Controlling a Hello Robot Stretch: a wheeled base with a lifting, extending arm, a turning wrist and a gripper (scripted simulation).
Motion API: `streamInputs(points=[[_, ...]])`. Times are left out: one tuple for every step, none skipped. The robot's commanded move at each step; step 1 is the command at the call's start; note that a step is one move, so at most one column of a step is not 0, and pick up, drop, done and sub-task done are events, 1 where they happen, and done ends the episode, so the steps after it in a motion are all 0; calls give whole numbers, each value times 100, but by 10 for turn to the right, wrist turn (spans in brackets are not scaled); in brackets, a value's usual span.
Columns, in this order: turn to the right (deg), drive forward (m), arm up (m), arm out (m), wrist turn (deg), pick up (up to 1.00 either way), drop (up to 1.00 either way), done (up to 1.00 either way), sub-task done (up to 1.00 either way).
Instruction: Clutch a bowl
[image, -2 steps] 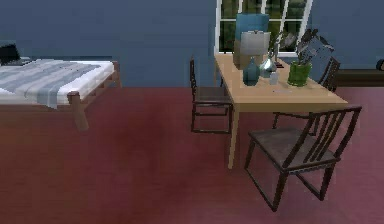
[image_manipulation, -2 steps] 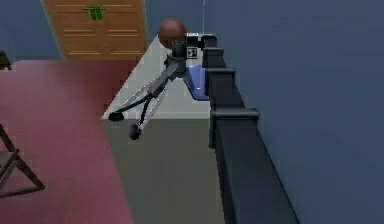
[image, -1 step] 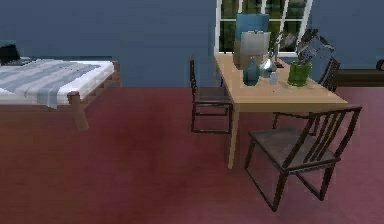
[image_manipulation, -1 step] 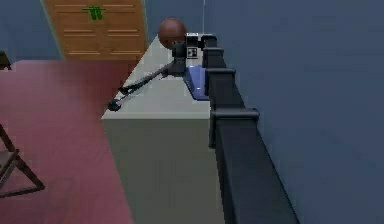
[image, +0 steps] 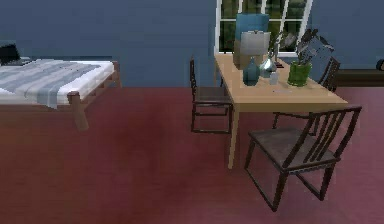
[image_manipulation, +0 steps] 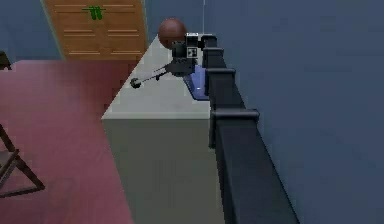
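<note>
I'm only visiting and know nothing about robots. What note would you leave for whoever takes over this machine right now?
Gripper: out over the pale cabinet top; cannot tell whether it holds anything.
Things: a round brown thing, perhaps the bowl, at that top's far end, near the gripper.
Done: arm extended toward it.
Left: confirm it is the bowl, grasp it, lift it clear.

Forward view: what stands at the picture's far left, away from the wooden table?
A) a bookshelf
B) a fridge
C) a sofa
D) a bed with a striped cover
D: a bed with a blue-and-white striped cover fills that side, well apart from the table and its chairs.
</note>
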Motion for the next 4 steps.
streamInputs(points=[[0,0,0,0,450,0,0,0,0],[0,0,0,0,30,0,0,0,0],[0,0,0,0,0,100,0,0,0],[0,0,0,0,0,0,0,100,0]])
